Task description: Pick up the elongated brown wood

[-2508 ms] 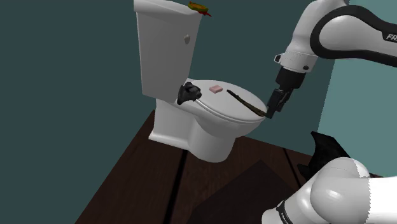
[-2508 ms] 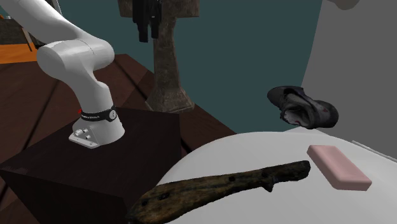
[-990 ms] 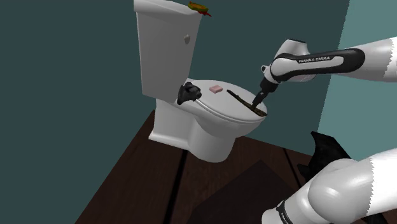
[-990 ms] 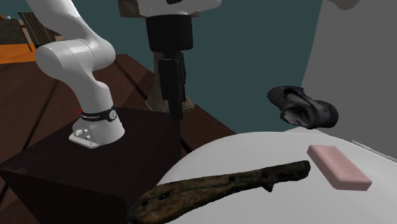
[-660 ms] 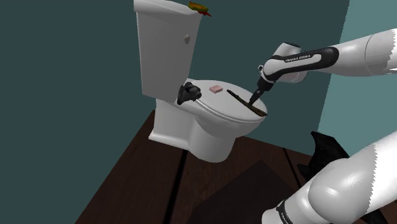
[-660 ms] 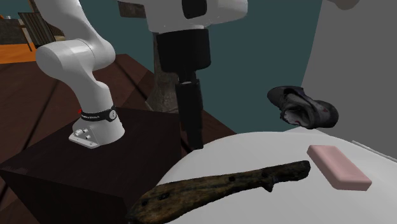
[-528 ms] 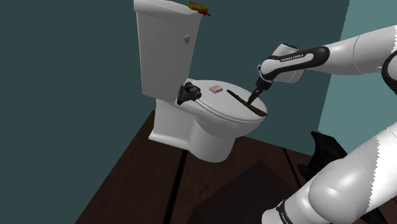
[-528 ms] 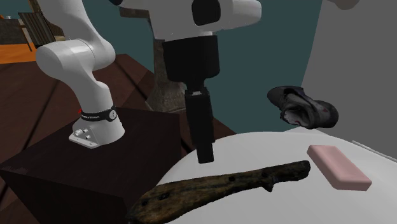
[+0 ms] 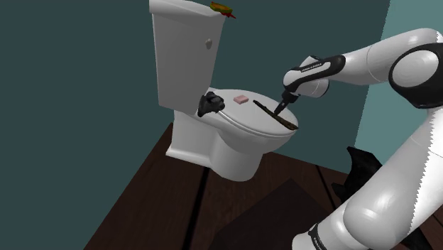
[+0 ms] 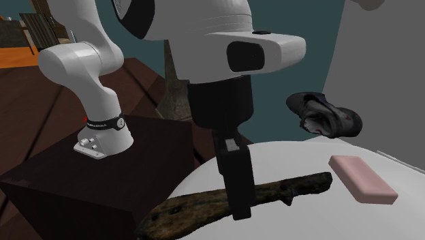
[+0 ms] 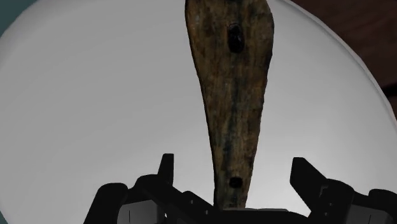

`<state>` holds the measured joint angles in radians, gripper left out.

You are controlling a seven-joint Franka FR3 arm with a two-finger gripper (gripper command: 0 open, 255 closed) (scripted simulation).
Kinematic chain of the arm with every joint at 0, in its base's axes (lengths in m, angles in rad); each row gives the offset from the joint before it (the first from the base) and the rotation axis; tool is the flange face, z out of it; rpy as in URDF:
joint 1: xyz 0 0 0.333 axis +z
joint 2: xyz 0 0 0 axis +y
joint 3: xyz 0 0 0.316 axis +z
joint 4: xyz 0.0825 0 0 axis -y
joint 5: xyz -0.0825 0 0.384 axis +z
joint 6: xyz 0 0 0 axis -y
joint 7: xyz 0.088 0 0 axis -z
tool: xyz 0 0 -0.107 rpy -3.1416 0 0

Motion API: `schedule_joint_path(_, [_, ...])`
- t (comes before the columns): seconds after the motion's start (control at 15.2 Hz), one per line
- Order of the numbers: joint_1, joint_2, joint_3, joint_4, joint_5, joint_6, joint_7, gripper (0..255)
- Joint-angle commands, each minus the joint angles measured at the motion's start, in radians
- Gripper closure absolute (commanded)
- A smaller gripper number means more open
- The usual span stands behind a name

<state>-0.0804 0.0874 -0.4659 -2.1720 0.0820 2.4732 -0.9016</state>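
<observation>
Where the white arm bends down in the shoulder view, its black claw [image 9: 282,106] hangs just over the closed toilet lid [image 9: 241,118], right above the elongated brown wood [image 9: 276,116]. That wood lies flat on the lid, along the edge nearer the arm. A pink block [image 9: 241,99] sits on the lid closer to the tank, and a dark lumpy object [image 9: 211,104] rests at the lid's hinge end.

From the second exterior view, the claw [image 10: 240,201] stands upright in front of the wood's [image 10: 303,185] middle stretch, its tip down at the lid [image 10: 306,221]. The pink block [image 10: 362,178] lies just beyond the wood's thin end, and the dark object [image 10: 323,114] is farther back.

Looking along the hand in the wrist view, the claw [image 11: 236,170] is spread wide: the fingers [image 11: 310,182] stand either side of the wood's [image 11: 232,95] narrow end without touching it, the white lid [image 11: 95,95] beneath.
</observation>
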Motion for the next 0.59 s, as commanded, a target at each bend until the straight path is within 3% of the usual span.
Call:
schedule_joint_path(0.0, [-0.003,0.02,0.002,-0.006,0.017,0.025,-0.013,0])
schedule_joint_path(0.2, [-0.005,0.034,0.004,-0.014,0.029,0.044,-0.022,0])
schedule_joint_path(0.26, [-0.005,0.034,0.004,-0.014,0.029,0.044,-0.022,255])
schedule_joint_path(0.53, [-0.005,0.034,0.004,-0.016,0.03,0.047,-0.023,255])
